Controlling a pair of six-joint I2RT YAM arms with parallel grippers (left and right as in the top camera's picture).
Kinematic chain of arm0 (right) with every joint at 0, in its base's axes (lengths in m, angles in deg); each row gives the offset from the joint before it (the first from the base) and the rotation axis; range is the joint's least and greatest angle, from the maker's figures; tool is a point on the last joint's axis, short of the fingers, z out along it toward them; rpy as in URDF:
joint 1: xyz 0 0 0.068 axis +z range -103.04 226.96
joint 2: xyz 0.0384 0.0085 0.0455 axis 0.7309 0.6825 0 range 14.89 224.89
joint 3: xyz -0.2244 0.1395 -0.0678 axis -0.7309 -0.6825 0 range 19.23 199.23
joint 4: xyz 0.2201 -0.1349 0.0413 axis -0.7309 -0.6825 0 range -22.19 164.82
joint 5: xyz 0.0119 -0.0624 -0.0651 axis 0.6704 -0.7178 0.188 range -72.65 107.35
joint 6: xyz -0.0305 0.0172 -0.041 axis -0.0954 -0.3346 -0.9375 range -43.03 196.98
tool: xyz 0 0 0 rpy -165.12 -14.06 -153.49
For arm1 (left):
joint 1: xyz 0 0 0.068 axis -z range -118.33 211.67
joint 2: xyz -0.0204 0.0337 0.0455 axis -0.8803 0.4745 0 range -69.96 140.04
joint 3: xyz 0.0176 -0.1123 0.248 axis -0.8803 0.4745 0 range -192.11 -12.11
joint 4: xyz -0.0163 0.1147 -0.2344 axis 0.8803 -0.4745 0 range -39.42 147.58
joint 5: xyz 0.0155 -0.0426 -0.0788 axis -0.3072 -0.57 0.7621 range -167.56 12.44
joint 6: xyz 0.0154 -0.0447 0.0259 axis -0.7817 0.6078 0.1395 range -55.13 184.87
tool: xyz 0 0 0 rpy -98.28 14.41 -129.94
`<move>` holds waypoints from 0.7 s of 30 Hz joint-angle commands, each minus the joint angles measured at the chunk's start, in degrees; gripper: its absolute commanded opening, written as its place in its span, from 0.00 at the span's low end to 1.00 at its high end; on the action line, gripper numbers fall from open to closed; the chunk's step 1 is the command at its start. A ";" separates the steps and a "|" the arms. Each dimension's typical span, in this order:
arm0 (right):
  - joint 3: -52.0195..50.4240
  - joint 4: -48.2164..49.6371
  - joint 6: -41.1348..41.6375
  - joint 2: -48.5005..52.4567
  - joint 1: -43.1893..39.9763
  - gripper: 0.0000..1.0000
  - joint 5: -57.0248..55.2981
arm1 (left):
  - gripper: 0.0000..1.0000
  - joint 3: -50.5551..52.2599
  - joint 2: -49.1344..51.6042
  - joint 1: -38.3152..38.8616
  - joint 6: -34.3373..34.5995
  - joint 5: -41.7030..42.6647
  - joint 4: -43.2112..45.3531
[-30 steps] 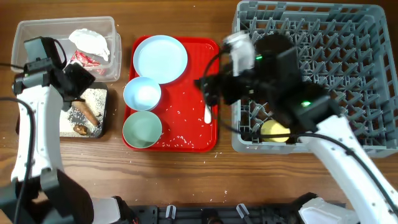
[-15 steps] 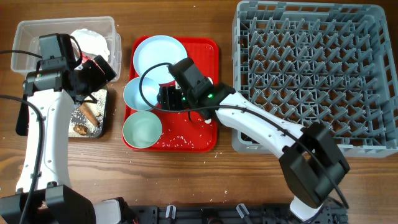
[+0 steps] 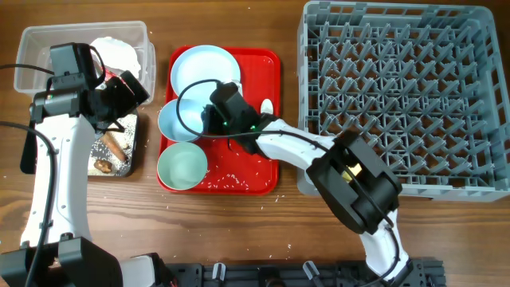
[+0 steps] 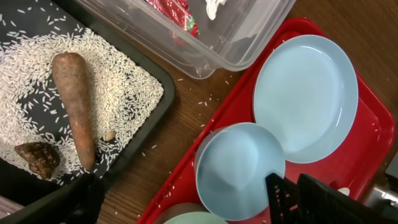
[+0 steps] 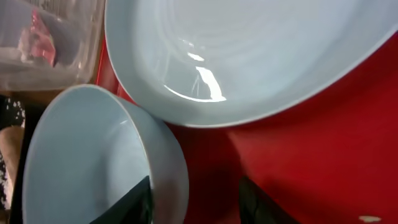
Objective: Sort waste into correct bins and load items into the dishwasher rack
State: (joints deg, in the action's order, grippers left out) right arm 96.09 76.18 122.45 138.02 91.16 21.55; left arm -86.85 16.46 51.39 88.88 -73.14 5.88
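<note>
Below the spread left gripper [image 4: 180, 190], wooden table [image 4: 180, 106] and black tray [image 4: 18, 12] holding rice [image 4: 118, 87]; closing right gripper [image 5: 194, 200] straddles the wall of a bowl [image 5: 81, 155] on red tray [image 5: 298, 155].

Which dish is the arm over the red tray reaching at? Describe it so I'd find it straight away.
Find the red tray left of the grey rack. Three dishes run down its left side: a flat plate at the far end, then two bowls. It is the blue bowl in the middle, deeper than the plate and bluer than the mint bowl at the near end.
</note>
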 commanded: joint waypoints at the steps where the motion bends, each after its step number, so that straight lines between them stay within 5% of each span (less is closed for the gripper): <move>1: 0.39 -1.62 1.20 0.96 -0.94 0.36 3.91 | 1.00 -0.92 -0.37 0.07 -1.11 0.48 -0.02; 6: 0.39 -9.42 0.46 -2.91 -5.73 0.29 5.14 | 1.00 -0.92 -0.37 0.07 -1.11 0.48 -0.02; 8: 0.39 -11.30 -2.43 -5.07 -6.86 0.06 5.07 | 1.00 -0.92 -0.37 0.07 -1.11 0.48 -0.02; 14: 0.39 -15.50 -8.26 -10.82 -7.28 0.04 1.38 | 1.00 -0.92 -0.37 0.07 -1.11 0.48 -0.02; 17: 0.39 -24.24 -9.51 -19.76 -9.01 0.04 -10.34 | 1.00 -0.92 -0.37 0.04 -1.11 0.48 -0.02; 21: 0.39 -32.17 -12.17 -32.48 -14.80 0.04 -43.52 | 1.00 -0.92 -0.37 0.07 -1.11 0.48 -0.02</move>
State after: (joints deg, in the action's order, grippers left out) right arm 96.09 45.12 113.90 110.56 79.45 1.60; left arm -86.87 16.46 51.41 88.88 -73.14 5.88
